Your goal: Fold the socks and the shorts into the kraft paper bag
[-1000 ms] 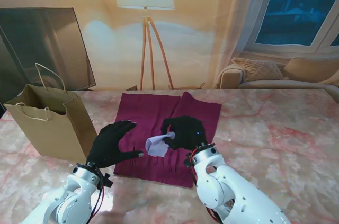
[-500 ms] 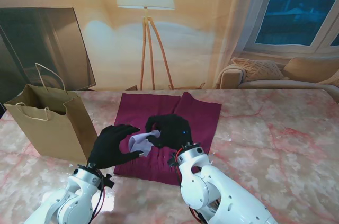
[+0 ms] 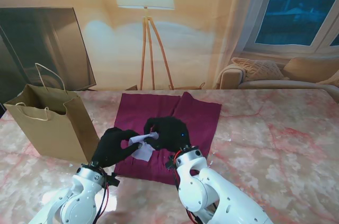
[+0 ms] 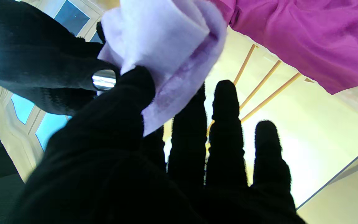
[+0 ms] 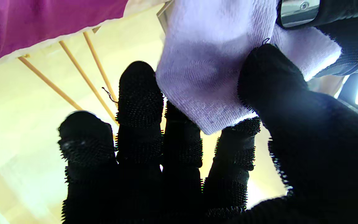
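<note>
Stand view: the right hand has come over, and now it and the left hand both pinch the sock (image 3: 141, 147), ready to pass it toward the bag (image 3: 50, 128).

We have glossy white arm shells, red and black cables at our wrists, and black knitted gloves over our left hand (image 3: 113, 146) and right hand (image 3: 168, 132).
</note>
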Controlling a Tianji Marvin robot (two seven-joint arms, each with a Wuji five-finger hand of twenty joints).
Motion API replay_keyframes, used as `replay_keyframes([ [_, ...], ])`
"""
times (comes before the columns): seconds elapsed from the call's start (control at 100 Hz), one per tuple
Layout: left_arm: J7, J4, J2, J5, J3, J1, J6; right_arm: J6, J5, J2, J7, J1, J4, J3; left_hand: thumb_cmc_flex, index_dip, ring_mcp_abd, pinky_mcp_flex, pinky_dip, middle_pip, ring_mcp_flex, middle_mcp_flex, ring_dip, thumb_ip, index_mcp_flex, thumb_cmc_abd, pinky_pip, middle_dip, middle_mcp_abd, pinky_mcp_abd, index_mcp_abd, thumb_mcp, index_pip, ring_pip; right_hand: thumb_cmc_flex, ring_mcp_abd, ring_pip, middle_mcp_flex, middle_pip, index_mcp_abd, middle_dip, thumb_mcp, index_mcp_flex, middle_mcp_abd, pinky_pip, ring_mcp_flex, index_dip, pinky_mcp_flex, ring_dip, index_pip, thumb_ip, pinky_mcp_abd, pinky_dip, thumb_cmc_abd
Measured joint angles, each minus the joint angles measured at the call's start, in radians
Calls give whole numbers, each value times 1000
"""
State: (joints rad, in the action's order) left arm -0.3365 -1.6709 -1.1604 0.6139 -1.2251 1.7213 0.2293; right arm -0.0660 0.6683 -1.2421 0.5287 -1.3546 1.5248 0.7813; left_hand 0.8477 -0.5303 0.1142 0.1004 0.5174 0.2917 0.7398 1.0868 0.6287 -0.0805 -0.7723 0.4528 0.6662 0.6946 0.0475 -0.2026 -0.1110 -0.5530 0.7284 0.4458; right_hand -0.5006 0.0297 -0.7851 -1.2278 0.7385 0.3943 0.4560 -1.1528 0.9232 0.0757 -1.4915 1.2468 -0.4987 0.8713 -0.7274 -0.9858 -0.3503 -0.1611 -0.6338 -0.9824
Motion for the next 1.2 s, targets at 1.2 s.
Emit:
replay_keyframes([
  [1.2, -19, -238, -14, 124, -189, 60, -134, 65, 14, 41, -90, -83, 29, 154, 11, -353, 5, 26, 25, 170, 53, 74, 137, -59, 51, -17, 152, 247, -7, 63, 11, -31, -18, 146, 231, -8, 523, 450, -327, -261, -193, 162, -346, -24, 632, -453, 100, -470, 316, 460, 170, 89, 223, 356],
])
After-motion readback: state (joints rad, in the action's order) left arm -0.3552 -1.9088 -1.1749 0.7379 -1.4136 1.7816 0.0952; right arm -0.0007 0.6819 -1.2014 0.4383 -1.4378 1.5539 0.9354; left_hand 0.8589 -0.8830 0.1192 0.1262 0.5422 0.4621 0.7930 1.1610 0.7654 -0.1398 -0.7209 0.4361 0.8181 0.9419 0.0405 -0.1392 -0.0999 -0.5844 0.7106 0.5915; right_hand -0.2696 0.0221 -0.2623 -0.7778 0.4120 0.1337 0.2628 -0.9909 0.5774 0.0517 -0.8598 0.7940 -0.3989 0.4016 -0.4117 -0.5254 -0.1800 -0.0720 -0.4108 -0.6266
